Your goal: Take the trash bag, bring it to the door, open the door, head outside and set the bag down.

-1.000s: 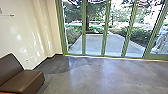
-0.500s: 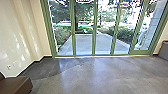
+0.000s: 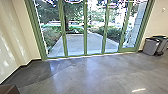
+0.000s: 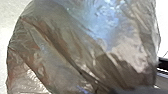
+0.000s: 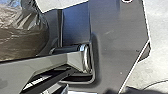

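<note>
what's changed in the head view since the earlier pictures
The camera has swung to the robot's right: less of the brown seat shows at the left edge, and more of the gray bins at the right. The green-framed glass front still stands ahead, seemingly unchanged.

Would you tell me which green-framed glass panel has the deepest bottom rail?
The head view's rightmost green-framed glass panel: its bottom rail is deeper than the others'.

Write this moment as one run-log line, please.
Indoors | trash bag close up in left wrist view | green-framed glass front ahead | paved walkway beyond the glass | grey bin at right | bag not yet outside
</note>
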